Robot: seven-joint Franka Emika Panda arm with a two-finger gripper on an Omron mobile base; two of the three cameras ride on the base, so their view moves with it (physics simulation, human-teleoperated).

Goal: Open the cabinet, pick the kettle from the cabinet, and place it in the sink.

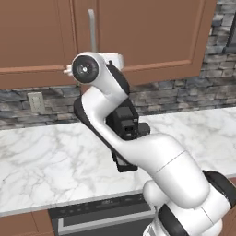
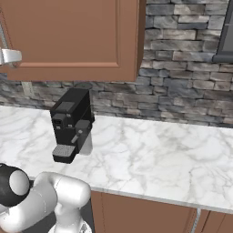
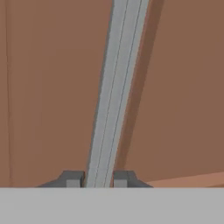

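Note:
The cabinet (image 1: 147, 32) is a reddish-brown wall unit above the counter, and its door lies flush with the neighbouring panel. Its long silver bar handle (image 1: 92, 30) runs vertically just above my wrist. In the hand view the handle (image 3: 111, 96) passes straight between my two dark fingertips, and the gripper (image 3: 99, 179) is shut on it, a pad against each side. Part of the white hand (image 2: 9, 56) shows at the left edge of the right base view, against the door (image 2: 73, 32). The kettle and the sink are out of view.
A black coffee machine (image 2: 70, 125) stands on the marble counter (image 2: 154, 154) against the stone backsplash (image 2: 182, 91), below the cabinet. A wall outlet (image 1: 36, 102) sits left of my arm. A dark appliance front (image 1: 101, 212) lies under the counter edge.

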